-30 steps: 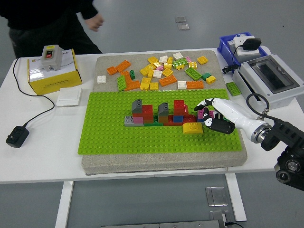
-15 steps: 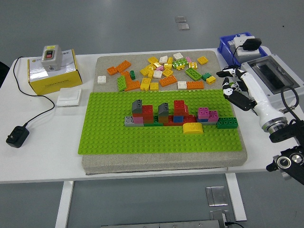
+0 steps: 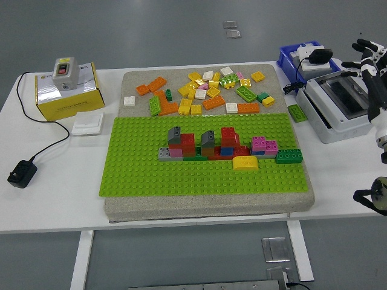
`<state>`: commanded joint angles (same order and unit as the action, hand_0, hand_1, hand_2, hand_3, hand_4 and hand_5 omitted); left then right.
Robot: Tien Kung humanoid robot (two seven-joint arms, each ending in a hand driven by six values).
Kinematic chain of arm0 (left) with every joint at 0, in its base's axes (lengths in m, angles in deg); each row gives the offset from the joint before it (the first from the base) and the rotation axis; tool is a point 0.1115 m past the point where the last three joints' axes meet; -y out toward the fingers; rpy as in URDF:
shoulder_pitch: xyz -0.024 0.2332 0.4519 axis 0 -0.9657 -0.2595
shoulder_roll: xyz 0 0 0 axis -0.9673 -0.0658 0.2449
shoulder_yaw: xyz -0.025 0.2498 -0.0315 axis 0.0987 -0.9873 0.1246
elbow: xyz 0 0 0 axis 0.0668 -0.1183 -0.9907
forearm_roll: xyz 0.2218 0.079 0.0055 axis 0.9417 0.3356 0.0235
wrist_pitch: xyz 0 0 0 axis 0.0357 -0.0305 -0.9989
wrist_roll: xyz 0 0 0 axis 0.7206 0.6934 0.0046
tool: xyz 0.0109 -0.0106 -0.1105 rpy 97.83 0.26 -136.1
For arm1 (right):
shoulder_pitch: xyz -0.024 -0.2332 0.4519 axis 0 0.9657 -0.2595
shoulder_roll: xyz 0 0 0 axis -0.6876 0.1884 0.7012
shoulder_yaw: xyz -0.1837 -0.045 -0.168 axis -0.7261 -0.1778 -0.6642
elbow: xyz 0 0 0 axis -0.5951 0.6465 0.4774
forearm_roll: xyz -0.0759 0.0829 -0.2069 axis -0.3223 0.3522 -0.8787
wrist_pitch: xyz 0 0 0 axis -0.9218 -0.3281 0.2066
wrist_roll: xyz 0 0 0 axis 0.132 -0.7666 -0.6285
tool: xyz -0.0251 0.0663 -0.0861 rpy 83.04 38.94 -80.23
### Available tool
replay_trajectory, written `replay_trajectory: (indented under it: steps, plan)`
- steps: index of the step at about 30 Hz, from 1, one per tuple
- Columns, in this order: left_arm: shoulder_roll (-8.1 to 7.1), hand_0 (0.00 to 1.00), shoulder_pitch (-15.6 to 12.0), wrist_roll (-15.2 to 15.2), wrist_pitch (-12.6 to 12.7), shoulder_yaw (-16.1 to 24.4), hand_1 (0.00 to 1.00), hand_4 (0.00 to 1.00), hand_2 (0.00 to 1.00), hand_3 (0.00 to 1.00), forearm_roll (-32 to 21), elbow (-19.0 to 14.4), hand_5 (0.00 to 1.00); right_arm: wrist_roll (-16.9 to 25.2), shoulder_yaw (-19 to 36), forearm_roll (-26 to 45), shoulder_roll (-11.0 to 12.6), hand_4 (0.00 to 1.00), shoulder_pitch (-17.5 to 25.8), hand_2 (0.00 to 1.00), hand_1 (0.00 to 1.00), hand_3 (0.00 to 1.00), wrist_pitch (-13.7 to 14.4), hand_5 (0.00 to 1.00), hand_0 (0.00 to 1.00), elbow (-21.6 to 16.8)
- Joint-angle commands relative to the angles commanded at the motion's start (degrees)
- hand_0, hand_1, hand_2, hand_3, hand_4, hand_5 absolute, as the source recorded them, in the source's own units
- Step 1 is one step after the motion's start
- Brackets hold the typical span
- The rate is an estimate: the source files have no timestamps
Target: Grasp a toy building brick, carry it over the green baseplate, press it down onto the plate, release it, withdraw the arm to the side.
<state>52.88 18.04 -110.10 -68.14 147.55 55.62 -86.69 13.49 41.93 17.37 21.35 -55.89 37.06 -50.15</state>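
Retraction looks finished: right hand (image 3: 370, 57), white-and-black with five fingers, has swung from the plate's 3 o'clock edge a second ago out to 2 o'clock of the scene, over the grey lidded box (image 3: 338, 106) at the counter's right end, fingers spread and holding nothing. Dark green two-row toy brick (image 3: 289, 156) stays seated on the bright green studded baseplate (image 3: 151, 175) at its 3 o'clock side, just right of the pink-and-purple brick pair (image 3: 263, 145) and clear of the yellow curved brick (image 3: 245, 162); it has not shifted since release. Person at 10 to 11 o'clock is gone from view. Left hand not visible. Judgement: press and release done, withdrawal essentially complete; loose bricks pile (image 3: 205, 90) at 12 o'clock of the plate is the next source.
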Motion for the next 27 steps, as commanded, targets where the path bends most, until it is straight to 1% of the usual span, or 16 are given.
replay_trajectory:
  steps: [3, 4, 7, 10, 11, 13, 16, 17, 21, 22, 27]
  plan:
    - [0.05, 0.68, 0.2, 0.1, 0.0, 0.0, 0.635, 0.145, 0.556, 0.627, 0.0, 0.0, 0.53, 0.3, 0.5, 2.7, -0.1, 0.402, 0.2, 0.708, 0.57, 0.674, -0.1, 0.473, 0.478, -0.8]
    - [0.04, 0.684, 0.2, 0.1, -0.1, 0.0, 0.639, 0.15, 0.557, 0.623, 0.0, 0.0, 0.529, 0.2, 0.6, 2.9, -0.1, 0.428, 0.3, 0.718, 0.636, 0.674, -0.1, 0.507, 0.621, -0.8]
    - [0.02, 0.684, 0.2, 0.1, 0.0, 0.1, 0.639, 0.15, 0.557, 0.623, 0.1, 0.0, 0.529, -0.8, 0.8, 2.4, -0.2, 0.428, 0.4, 0.718, 0.636, 0.674, -0.1, 0.507, 0.621, -1.1]
    - [-0.05, 0.684, 0.3, 0.1, 0.0, 0.2, 0.639, 0.15, 0.557, 0.623, 0.2, 0.0, 0.529, -3.3, 0.3, -0.4, -0.1, 0.428, 0.5, 0.718, 0.636, 0.674, 0.1, 0.507, 0.621, -1.9]
    - [-0.09, 0.698, 0.3, 0.0, 0.0, 0.3, 0.645, 0.159, 0.559, 0.618, 0.3, 0.0, 0.521, -4.1, 0.1, -1.4, -0.1, 0.476, 0.5, 0.729, 0.685, 0.677, 0.1, 0.598, 0.749, -2.3]
    - [-0.18, 0.698, 0.5, -0.1, 0.0, 0.4, 0.645, 0.159, 0.559, 0.618, 0.4, 0.0, 0.521, -5.2, -0.3, -3.5, -0.2, 0.476, 0.6, 0.729, 0.685, 0.677, 0.4, 0.598, 0.749, -2.9]
    - [-0.28, 0.698, 0.9, -0.1, 0.0, 0.6, 0.645, 0.159, 0.559, 0.618, 0.5, 0.0, 0.521, -5.5, -0.5, -4.6, -0.4, 0.476, 0.6, 0.729, 0.685, 0.677, 0.7, 0.598, 0.749, -3.3]
    - [-0.3, 0.717, 1.0, -0.1, 0.0, 0.6, 0.658, 0.167, 0.565, 0.619, 0.6, 0.0, 0.517, -5.3, -0.6, -4.6, -0.4, 0.528, 0.6, 0.781, 0.74, 0.734, 0.8, 0.715, 0.853, -3.3]
    - [-0.43, 0.717, 1.2, -0.2, 0.1, 1.0, 0.658, 0.167, 0.565, 0.619, 0.9, 0.0, 0.517, -4.8, -0.7, -4.2, -0.5, 0.528, 0.5, 0.781, 0.74, 0.734, 1.2, 0.715, 0.853, -3.3]
    - [-0.51, 0.727, 1.2, -0.2, 0.1, 1.0, 0.672, 0.166, 0.586, 0.621, 0.8, 0.0, 0.515, -4.6, -0.7, -3.9, -0.5, 0.603, 0.6, 0.817, 0.772, 0.8, 1.3, 0.877, 0.892, -3.1]
    - [-0.36, 0.727, 0.6, -0.5, 0.3, 0.7, 0.672, 0.166, 0.586, 0.621, 0.3, 0.0, 0.515, -4.3, -0.5, -2.9, -0.6, 0.603, 0.9, 0.817, 0.772, 0.8, 1.3, 0.877, 0.892, -2.9]
